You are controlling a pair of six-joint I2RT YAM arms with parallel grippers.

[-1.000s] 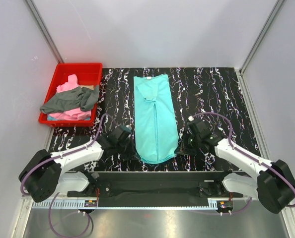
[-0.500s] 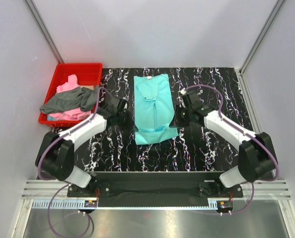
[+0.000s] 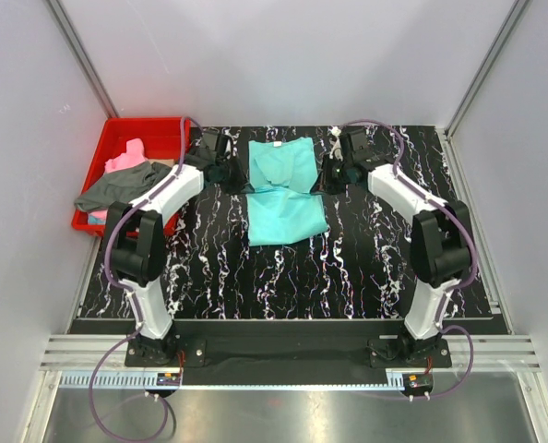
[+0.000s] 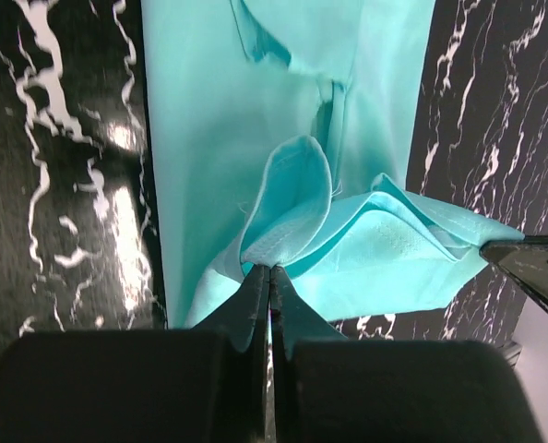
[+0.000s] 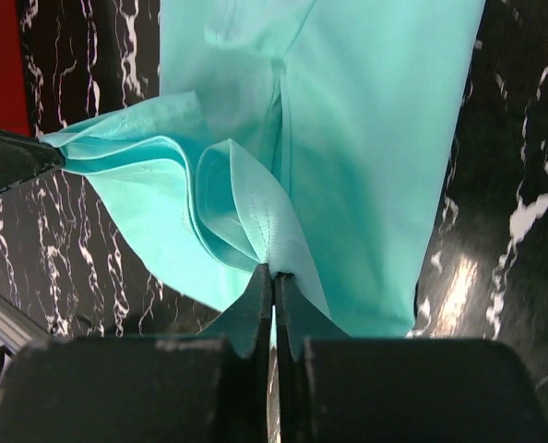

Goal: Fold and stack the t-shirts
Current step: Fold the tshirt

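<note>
The teal t-shirt (image 3: 286, 189) lies folded lengthwise in the middle of the black marbled table, its near end lifted and carried over toward the collar end. My left gripper (image 3: 232, 173) is shut on the teal shirt's hem corner (image 4: 274, 249) at the shirt's left edge. My right gripper (image 3: 330, 175) is shut on the other hem corner (image 5: 269, 245) at the right edge. Both hold the hem above the far half of the shirt. The pink t-shirt (image 3: 126, 162) and the dark grey t-shirt (image 3: 126, 187) lie crumpled in the red bin (image 3: 154, 126).
The red bin stands at the table's far left, just left of my left arm. Grey walls close the back and both sides. The table (image 3: 348, 268) shows bare black marble in front of the shirt.
Both grippers have carried the teal shirt's near hem away from me, from the table's front to the far half, folding the shirt over itself. Both arms now reach far out.
</note>
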